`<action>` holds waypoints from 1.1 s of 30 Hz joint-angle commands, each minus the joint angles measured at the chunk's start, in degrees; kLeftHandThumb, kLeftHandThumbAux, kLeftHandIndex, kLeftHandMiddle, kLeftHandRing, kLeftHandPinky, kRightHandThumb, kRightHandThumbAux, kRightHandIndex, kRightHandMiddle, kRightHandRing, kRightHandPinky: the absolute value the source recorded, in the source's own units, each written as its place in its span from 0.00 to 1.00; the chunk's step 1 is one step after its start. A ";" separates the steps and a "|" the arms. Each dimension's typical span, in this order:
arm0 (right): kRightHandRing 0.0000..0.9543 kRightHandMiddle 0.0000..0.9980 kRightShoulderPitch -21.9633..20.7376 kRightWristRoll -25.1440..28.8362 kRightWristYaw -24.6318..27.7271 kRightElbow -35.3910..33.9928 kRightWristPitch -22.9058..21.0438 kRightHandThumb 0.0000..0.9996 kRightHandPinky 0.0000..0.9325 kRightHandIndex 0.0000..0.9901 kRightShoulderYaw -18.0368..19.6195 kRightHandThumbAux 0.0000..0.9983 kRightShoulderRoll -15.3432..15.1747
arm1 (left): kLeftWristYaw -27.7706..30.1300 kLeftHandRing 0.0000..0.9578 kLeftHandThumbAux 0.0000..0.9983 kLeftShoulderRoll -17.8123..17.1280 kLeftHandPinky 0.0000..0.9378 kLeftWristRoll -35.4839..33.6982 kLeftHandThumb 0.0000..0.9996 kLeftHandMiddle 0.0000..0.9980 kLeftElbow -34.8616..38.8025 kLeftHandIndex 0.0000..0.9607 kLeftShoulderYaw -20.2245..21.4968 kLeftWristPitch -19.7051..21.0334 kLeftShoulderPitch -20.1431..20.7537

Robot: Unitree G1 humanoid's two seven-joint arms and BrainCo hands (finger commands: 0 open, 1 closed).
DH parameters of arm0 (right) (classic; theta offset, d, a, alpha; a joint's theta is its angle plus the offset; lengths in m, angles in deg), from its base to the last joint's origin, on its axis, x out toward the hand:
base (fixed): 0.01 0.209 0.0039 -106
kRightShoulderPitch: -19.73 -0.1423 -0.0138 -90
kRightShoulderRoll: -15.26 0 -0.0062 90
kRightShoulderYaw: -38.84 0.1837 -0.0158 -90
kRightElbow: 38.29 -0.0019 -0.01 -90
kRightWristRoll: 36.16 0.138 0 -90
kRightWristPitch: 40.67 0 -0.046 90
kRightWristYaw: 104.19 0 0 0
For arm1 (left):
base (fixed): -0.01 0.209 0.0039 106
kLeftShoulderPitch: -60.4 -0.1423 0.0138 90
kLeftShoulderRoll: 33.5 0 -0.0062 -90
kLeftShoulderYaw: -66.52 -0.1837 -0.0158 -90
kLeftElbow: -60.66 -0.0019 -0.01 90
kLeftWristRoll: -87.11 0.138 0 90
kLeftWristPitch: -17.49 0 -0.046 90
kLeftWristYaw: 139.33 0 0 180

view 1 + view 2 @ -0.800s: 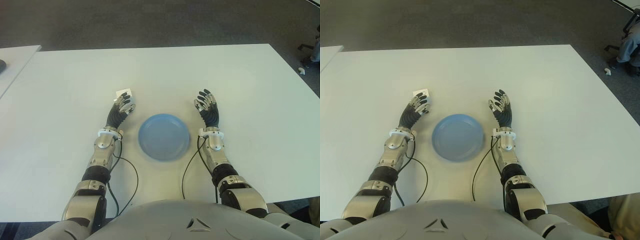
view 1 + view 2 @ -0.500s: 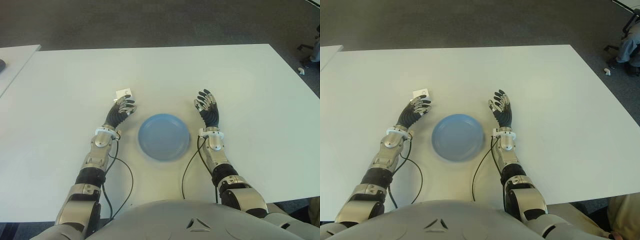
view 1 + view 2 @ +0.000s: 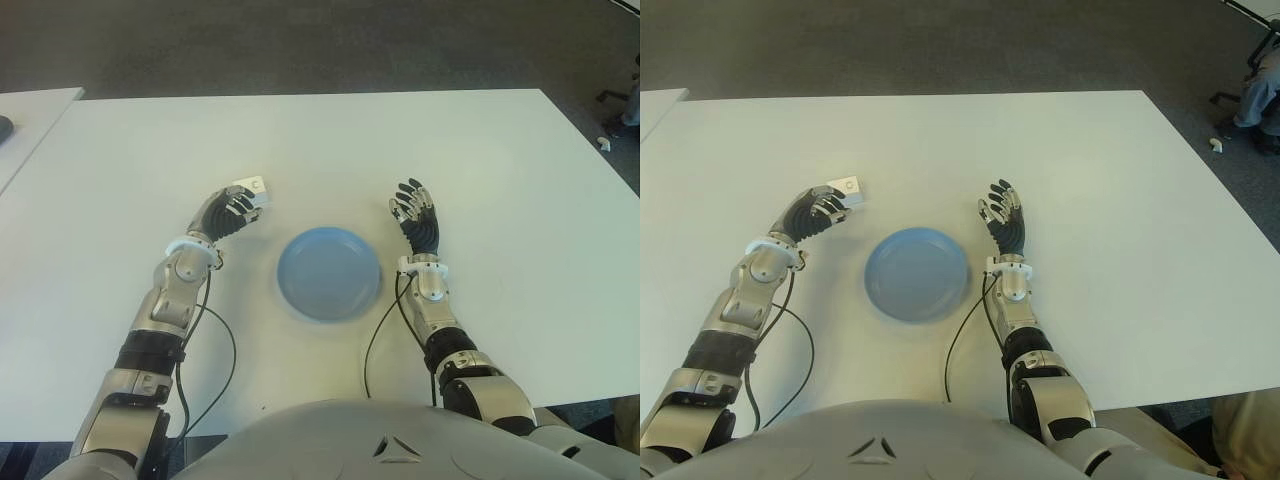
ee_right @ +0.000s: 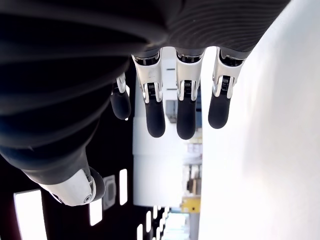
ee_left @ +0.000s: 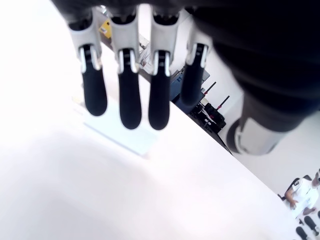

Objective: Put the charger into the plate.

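Observation:
The charger [image 3: 254, 189] is a small white block lying on the white table [image 3: 120, 180], left of and beyond the blue plate [image 3: 329, 273]. My left hand [image 3: 231, 209] reaches it from the near left, fingertips over its near edge. In the left wrist view the fingers [image 5: 129, 102] hang straight and spread just above the charger [image 5: 120, 137], holding nothing. My right hand [image 3: 415, 213] shows to the right of the plate, fingers spread, holding nothing.
A neighbouring table edge [image 3: 30, 110] sits at the far left with a dark object [image 3: 4, 127] on it. A person's leg [image 3: 1255, 95] shows at the far right, off the table. Cables [image 3: 225, 340] trail from both forearms near the front edge.
My left arm has swung outward to the left and turned, so the hand now comes at the charger from the near left. The right hand and plate are unmoved.

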 commanded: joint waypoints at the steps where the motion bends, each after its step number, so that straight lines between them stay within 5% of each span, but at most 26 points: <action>1: 0.24 0.24 10.05 -1.20 0.00 7.22 -3.88 0.08 0.25 0.13 -0.29 0.68 0.32 | -4.24 0.44 0.57 -0.56 0.42 6.45 0.00 0.43 2.28 0.37 -1.89 2.92 0.87; 11: 0.24 0.24 10.01 -0.71 0.64 7.22 -4.26 0.08 0.25 0.13 0.03 0.68 0.05 | -14.32 0.50 0.60 1.34 0.48 12.47 0.16 0.49 3.39 0.38 -2.33 4.35 1.95; 18: 0.24 0.24 9.92 -1.03 0.56 7.28 -4.39 0.07 0.25 0.13 -0.11 0.66 -0.14 | -23.43 0.57 0.61 3.54 0.62 16.25 0.37 0.54 0.30 0.42 -3.41 5.35 4.78; 25: 0.24 0.25 9.75 -0.69 1.11 7.46 -4.17 0.07 0.25 0.13 0.02 0.66 0.01 | -37.93 0.71 0.58 6.40 0.78 19.65 0.46 0.66 -16.07 0.44 -4.71 7.23 15.53; 26: 0.24 0.25 9.73 -0.77 1.08 7.64 -4.07 0.07 0.25 0.13 -0.01 0.66 0.02 | -39.96 0.68 0.57 6.17 0.75 20.06 0.47 0.63 -20.15 0.44 -5.45 6.58 17.61; 29: 0.25 0.25 9.70 -0.83 1.24 7.95 -3.79 0.07 0.25 0.13 -0.06 0.66 0.02 | -42.62 0.34 0.50 5.05 0.38 21.66 0.45 0.34 -28.57 0.33 -8.13 5.62 21.77; 33: 0.25 0.26 9.79 -0.67 1.77 7.82 -3.13 0.07 0.26 0.13 -0.16 0.66 0.41 | -39.75 0.11 0.42 3.22 0.14 22.99 0.41 0.11 -34.94 0.17 -12.15 3.54 24.66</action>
